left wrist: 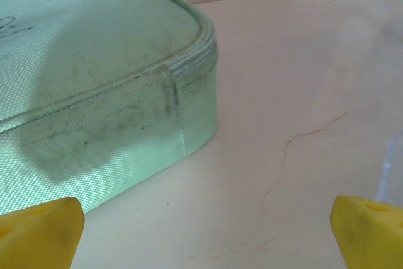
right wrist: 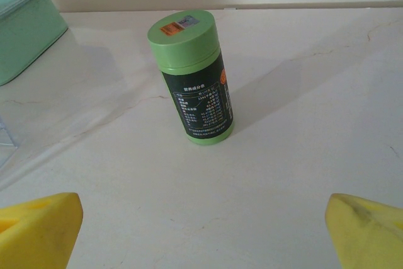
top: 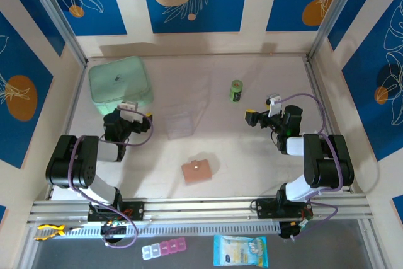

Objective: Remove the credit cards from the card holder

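Pale table [top: 252, 155]: mint case [top: 119, 81] back-left, clear box [top: 179, 121], upright green canister [top: 235, 90], card holder [top: 198, 170] front-centre.

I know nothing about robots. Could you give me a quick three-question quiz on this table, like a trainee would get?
1. True or false: the card holder lies closed on the table, touched by neither end effector.
2. The right end effector points at: A) a green bottle, B) a red cup, C) a banana.
3. What colour is the case beside the left end effector?
Key: 1 true; 2 A; 3 mint green.
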Robot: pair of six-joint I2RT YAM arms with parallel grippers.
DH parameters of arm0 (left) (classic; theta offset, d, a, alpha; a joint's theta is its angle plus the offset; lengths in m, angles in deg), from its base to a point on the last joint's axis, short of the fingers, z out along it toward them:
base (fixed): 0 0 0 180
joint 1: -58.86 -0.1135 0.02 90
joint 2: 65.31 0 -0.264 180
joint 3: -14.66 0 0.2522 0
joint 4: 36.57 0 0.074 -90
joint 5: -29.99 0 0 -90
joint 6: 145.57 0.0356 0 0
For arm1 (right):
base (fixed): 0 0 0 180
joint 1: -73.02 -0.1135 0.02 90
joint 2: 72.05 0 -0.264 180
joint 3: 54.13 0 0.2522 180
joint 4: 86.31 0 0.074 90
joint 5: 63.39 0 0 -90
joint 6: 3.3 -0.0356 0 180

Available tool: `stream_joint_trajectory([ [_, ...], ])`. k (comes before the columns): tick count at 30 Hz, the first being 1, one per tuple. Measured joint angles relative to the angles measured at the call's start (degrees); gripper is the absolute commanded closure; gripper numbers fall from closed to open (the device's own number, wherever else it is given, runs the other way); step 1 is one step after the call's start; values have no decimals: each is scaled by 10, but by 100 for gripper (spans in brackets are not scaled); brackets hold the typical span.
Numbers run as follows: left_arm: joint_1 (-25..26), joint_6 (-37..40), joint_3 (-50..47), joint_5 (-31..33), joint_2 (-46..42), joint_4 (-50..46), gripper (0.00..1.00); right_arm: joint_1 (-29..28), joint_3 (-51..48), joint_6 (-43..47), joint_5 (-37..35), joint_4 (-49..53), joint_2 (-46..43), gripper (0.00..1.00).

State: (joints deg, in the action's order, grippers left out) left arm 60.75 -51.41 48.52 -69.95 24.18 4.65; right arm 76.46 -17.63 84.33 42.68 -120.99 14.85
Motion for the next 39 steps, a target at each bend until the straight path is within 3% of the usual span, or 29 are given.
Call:
stream_joint_trajectory([
  [12,0,-8,2,28,0,-6,0,5,0,-1,-2,0,0,1],
  [18,0,-8,2,34,-10,-21,0,-9,0,-1,-40,20,-7,1],
  [24,1,-9,18,46,-87,-102,0,-37,12,0,-101,108,-81,0],
  [31,2,-54,61,76,-179,-243,0,-84,85,-10,-162,276,-153,6],
  [39,2,-154,137,55,-245,-465,0,-197,163,-85,-198,468,-173,16],
])
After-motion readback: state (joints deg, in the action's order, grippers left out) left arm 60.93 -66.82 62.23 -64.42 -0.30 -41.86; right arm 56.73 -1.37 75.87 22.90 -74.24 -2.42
